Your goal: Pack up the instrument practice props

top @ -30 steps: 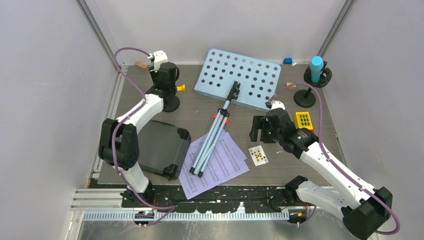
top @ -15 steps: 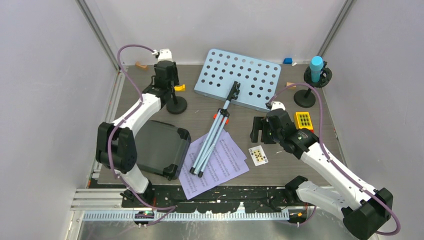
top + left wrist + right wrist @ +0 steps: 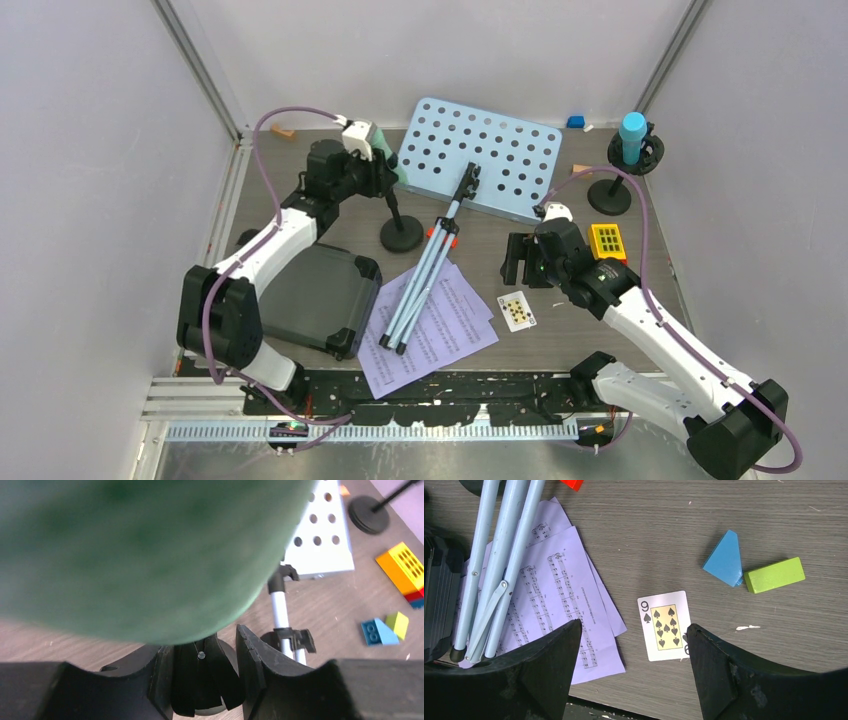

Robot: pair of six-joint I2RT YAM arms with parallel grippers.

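Observation:
My left gripper (image 3: pixel 383 178) is shut on the black clip of a round-based mic pole (image 3: pixel 401 235) that carries the green microphone (image 3: pixel 392 163). In the left wrist view the microphone (image 3: pixel 140 550) fills the top and the clip sits between my fingers (image 3: pixel 252 670). The pale blue perforated rack (image 3: pixel 478 158) lies flat at the back, its tripod legs (image 3: pixel 420 285) across the lilac pages (image 3: pixel 445 322). The blue microphone (image 3: pixel 631 135) stands on its pole (image 3: pixel 609 197) at the back right. My right gripper (image 3: pixel 515 258) is open and empty above the table, near the pages (image 3: pixel 559 600).
A black case (image 3: pixel 320 295) lies at the front left. A playing card (image 3: pixel 665 624) lies on the table below my right gripper. A yellow block (image 3: pixel 606 240), blue (image 3: pixel 725 560) and green (image 3: pixel 774 574) blocks lie on the right. Small blocks sit along the back edge.
My left gripper has carried the green microphone and its pole from the back left toward the middle, next to the rack. The right arm has not moved.

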